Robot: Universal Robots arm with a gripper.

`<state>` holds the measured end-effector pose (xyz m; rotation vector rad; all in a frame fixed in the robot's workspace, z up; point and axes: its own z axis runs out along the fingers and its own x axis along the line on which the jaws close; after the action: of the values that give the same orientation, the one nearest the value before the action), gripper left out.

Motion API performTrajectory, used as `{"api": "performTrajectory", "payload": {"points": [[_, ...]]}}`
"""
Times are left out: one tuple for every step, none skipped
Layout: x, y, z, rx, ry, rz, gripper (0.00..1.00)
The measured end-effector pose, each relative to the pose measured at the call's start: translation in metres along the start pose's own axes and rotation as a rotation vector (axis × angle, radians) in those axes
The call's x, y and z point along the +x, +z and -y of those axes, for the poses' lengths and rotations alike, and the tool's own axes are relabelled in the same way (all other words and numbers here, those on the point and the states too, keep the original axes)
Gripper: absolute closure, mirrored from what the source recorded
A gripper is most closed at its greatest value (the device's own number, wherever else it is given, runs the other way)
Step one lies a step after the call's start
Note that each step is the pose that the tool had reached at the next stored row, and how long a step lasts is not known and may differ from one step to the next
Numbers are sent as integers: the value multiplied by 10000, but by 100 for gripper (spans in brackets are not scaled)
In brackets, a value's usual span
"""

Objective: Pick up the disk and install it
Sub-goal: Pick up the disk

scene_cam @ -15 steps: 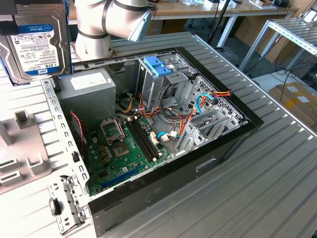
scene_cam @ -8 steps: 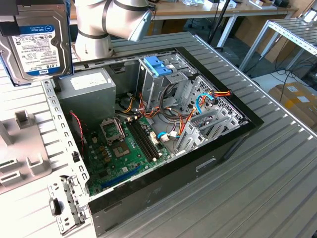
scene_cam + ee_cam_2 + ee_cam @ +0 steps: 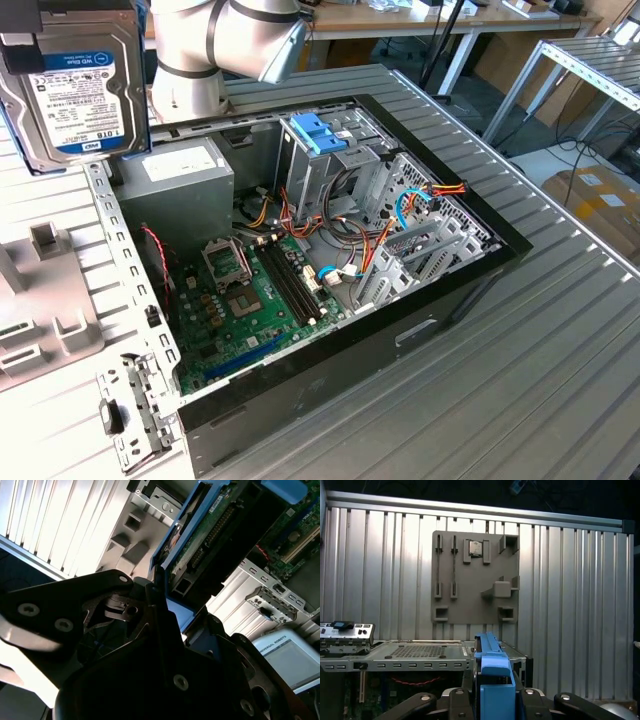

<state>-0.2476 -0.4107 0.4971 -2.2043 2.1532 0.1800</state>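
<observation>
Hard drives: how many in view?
1. The disk hangs in the gripper at the exterior view's upper left, beside the open computer case. More may sit hidden inside its drive cage.

Robotics lab or workshop: ribbed metal desk [image 3: 560, 330], opened computer case [image 3: 330, 372], robot arm [image 3: 200, 50], grey fixture plate [image 3: 475, 575], background workbench [image 3: 400, 20], cardboard box [image 3: 597, 197].

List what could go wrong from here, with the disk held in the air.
1. The gripper holds the disk at its blue rails, aloft near the open case; a slip could drop it onto the power supply or motherboard.
2. Loose cables lie around the drive cage; they might snag the disk going in.
</observation>
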Motion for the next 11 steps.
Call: {"api": "performTrajectory", "payload": {"points": [[2, 0, 2, 0, 0, 0, 63], [6, -1, 4, 0, 0, 0, 63], [9, -1, 6, 0, 0, 0, 63], [12, -1, 8, 1, 0, 1, 63], [15, -2, 9, 0, 0, 0, 63], [19, -2, 11, 0, 0, 0, 63], [22, -3, 13, 0, 0, 0, 63], [25, -3, 15, 0, 0, 0, 63], [28, -3, 16, 1, 0, 0, 63], [31, -4, 18, 1, 0, 0, 63], [34, -4, 20, 0, 0, 0, 63]]}}
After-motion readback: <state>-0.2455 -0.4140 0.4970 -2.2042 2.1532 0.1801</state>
